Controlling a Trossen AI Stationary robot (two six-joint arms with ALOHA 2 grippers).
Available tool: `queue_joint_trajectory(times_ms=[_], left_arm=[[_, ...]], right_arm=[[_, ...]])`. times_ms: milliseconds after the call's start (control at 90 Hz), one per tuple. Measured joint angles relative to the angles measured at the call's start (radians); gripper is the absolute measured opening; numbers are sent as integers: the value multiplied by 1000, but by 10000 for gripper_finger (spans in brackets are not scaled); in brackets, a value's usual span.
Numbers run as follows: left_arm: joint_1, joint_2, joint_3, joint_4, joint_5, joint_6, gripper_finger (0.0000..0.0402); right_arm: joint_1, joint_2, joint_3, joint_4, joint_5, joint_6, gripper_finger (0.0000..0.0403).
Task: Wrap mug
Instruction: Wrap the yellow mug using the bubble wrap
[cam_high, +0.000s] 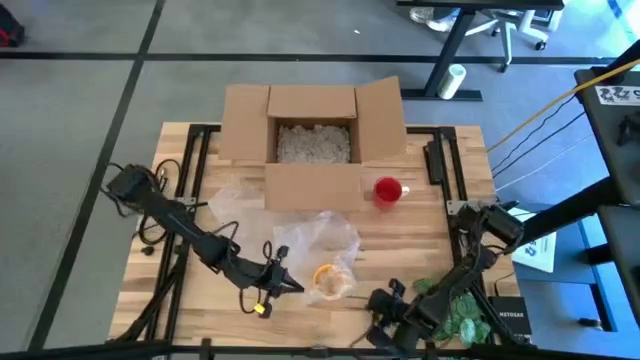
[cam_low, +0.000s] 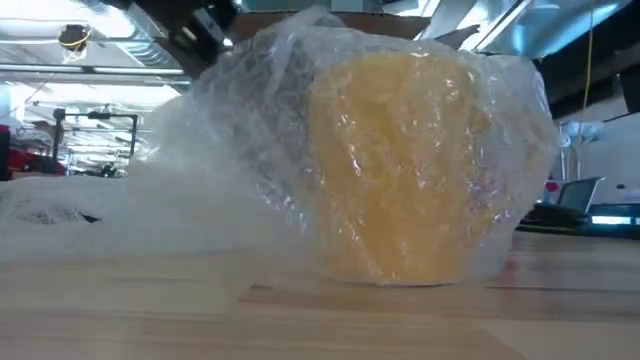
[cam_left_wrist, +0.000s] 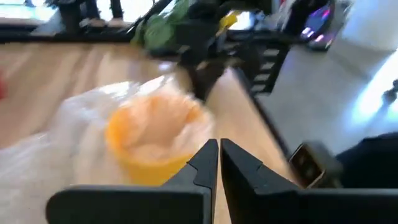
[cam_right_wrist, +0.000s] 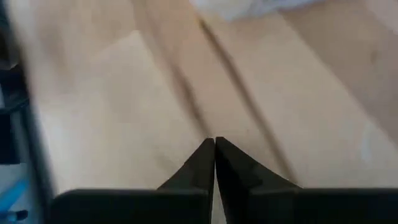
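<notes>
A yellow mug (cam_high: 329, 279) stands upright on the wooden table (cam_high: 420, 240) near its front edge. Clear bubble wrap (cam_high: 318, 240) is draped over it and spreads out behind it. The low view shows the mug (cam_low: 395, 170) close up under the wrap (cam_low: 250, 130). My left gripper (cam_high: 298, 287) is shut just left of the mug, and its fingers (cam_left_wrist: 219, 149) end beside the mug (cam_left_wrist: 152, 137). My right gripper (cam_high: 374, 300) is shut to the right of the mug, low over bare wood (cam_right_wrist: 214, 144). My left gripper comes level from the table's left, its shut fingertips (cam_left_wrist: 208, 152) right beside the wrapped mug's side (cam_left_wrist: 186, 155). I cannot tell whether they touch the wrap.
An open cardboard box (cam_high: 312, 135) of packing peanuts stands at the back centre. A red mug (cam_high: 388, 190) sits in front of its right flap. Something green and leafy (cam_high: 458, 312) lies by the right arm at the front right.
</notes>
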Motion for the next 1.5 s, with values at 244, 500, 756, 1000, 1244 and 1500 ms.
queue_joint_trajectory(times_ms=[244, 500, 756, 1000, 1244, 1500], left_arm=[[-14, -128, 0, -407, -36, -258, 0], [-90, -62, 0, -463, -33, -444, 0], [-110, -13, -1, -506, -28, -555, 0], [-33, 93, -1, -506, -22, -528, 0], [38, 127, -2, -383, -21, -363, 0], [117, 124, -2, -281, -21, -219, 0]], right_arm=[[30, -143, -70, -48, 53, -20, 0], [37, -526, -378, 26, 148, -72, 0], [36, -822, -688, 312, 188, -126, 0], [34, -801, -799, 609, 246, -159, 0], [34, -676, -770, 712, 259, -190, 0], [34, -491, -767, 953, 307, -200, 0]])
